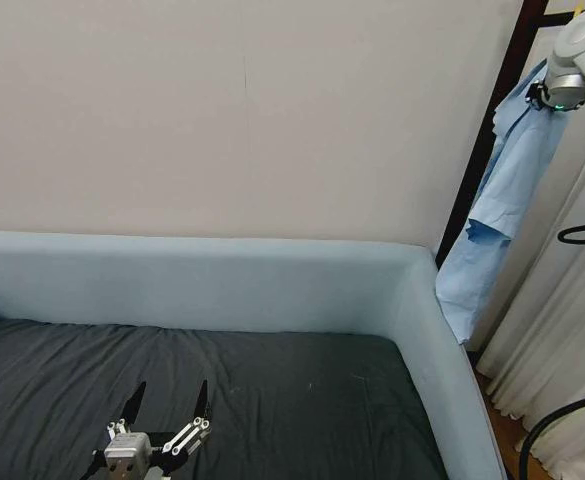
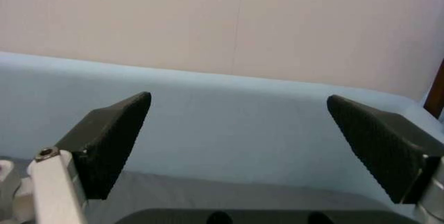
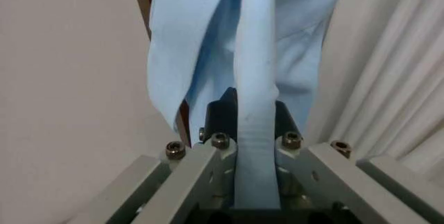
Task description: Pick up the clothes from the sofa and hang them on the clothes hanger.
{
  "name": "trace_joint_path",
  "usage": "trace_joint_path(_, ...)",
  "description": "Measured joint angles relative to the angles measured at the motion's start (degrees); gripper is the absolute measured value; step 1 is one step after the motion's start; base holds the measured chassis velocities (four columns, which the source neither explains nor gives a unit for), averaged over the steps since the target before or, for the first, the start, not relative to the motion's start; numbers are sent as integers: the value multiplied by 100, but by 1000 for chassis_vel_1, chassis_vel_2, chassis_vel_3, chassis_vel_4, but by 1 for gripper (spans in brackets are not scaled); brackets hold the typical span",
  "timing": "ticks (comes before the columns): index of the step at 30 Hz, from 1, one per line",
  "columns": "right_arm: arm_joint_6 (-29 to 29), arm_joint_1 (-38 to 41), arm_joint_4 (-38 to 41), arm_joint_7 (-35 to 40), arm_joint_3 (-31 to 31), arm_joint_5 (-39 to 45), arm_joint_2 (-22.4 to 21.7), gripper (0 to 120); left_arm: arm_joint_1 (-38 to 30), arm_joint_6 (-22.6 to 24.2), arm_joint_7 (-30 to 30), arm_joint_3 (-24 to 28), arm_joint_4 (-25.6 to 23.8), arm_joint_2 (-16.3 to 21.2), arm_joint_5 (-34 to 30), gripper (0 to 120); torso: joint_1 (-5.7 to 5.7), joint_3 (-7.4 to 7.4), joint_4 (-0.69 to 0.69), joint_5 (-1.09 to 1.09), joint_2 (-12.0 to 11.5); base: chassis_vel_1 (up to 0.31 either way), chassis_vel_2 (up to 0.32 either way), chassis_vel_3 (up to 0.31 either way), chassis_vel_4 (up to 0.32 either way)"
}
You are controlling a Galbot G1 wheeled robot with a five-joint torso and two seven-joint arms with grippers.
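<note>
A light blue garment hangs down along the dark wooden hanger post at the right, past the sofa's end. My right gripper is raised at the garment's top and is shut on a fold of it. In the right wrist view that fold of the blue garment runs between the fingers, which pinch it. My left gripper hovers low over the dark sofa seat, open, with nothing between its black fingers.
The sofa's pale blue backrest and right armrest border the seat. White curtains hang at the far right beside the post. A plain beige wall stands behind the sofa.
</note>
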Motion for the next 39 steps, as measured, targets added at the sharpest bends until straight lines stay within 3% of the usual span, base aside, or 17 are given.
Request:
trace_joint_path(6,167,-218,1385,-500,-31,-546,-617,29,-54,30,1,-63,36,-21,-84,100,0,0,-2,2,0,0,0,0,0)
trace_joint_path(11,278,-286,2059,-577,9,-686,-831,41,-68,45,7,-85,69,-60,-93,100,-1,0,1,-2,0,0,0,0,0)
trace_joint_path(16,1026,-859,3979,-1085,525,-1009,-1469,66,-56,30,12,-216,158,-128,-106,100,-1,-1,0,-3,1,0,0,0,0)
trace_joint_path(17,1026,-859,3979,-1085,525,-1009,-1469,66,-56,30,12,-216,158,-128,-106,100,-1,-1,0,-3,1,0,0,0,0)
trace_joint_path(19,1672,-1466,4929,-1539,799,-1203,-1951,77,-55,0,31,-248,203,-176,-113,100,-1,-1,0,-1,1,0,0,0,0)
trace_joint_path(21,1841,-1679,5202,-1661,891,-1223,-2088,79,-56,-9,45,-248,218,-191,-114,100,-1,-1,0,1,1,0,0,0,0)
trace_joint_path(24,2516,-2969,6185,-2112,1656,-1392,-2606,94,-87,-29,105,-215,299,-327,-92,100,-2,-2,-3,0,1,0,0,0,0)
trace_joint_path(25,2516,-2969,6185,-2112,1656,-1392,-2606,94,-87,-29,105,-215,299,-327,-92,100,-2,-2,-3,0,1,0,0,0,0)
trace_joint_path(29,2895,-4484,6855,-2183,2184,-1607,-2772,100,-113,-84,156,-176,413,-487,18,100,-1,-1,1,-1,1,0,0,0,0)
trace_joint_path(30,2895,-4484,6855,-2183,2184,-1607,-2772,100,-113,-84,156,-176,413,-487,18,100,-1,-1,1,-1,1,0,0,0,0)
trace_joint_path(34,2980,-6788,7125,-2231,3555,-2319,-2349,100,-96,-183,199,-178,505,-595,150,100,-1,-1,2,-2,1,0,0,0,0)
trace_joint_path(35,2980,-6788,7125,-2231,3555,-2319,-2349,100,-96,-183,199,-178,505,-595,150,100,-1,-1,2,-2,1,0,0,0,0)
trace_joint_path(39,3174,-9246,7130,-2571,4994,-3445,-1747,100,-64,-252,238,-236,536,-670,157,100,0,0,0,1,0,0,0,0,0)
